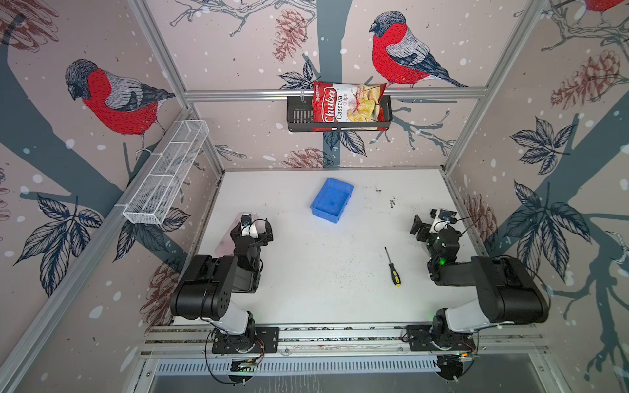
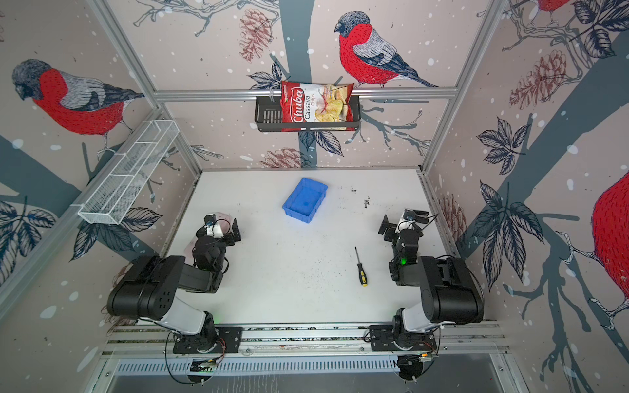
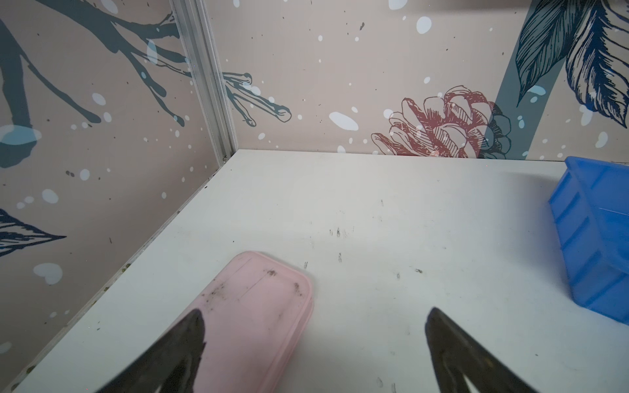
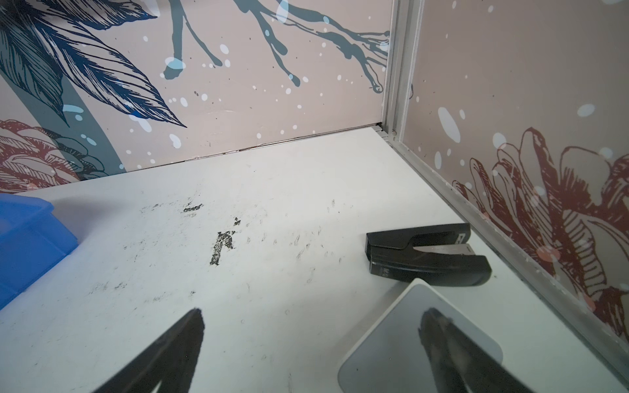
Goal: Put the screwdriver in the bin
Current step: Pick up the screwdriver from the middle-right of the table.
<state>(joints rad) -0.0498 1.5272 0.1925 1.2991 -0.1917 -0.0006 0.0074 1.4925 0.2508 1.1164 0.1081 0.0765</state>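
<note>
1. Screwdriver (image 1: 392, 267): flat on surface (image 1: 323, 265), near front, just inboard of R arm, tip pointing away. Clear room on its L side.
2. L claw (image 3: 316, 314): jaws wide apart, nothing held. Partly over pink case (image 3: 258, 306), which the arm mostly hides in both top views.
3. R claw (image 4: 313, 313): jaws wide apart, nothing held. Near black stapler (image 4: 425, 253) by side wall; grey pad (image 4: 408, 340) cut off at frame edge.
4. Bin (image 1: 332, 199): mid-surface, farther back, askew, well apart from screwdriver.

Robot lab cell, aluminium frame (image 1: 333, 92), printed walls (image 1: 238, 44)
</note>
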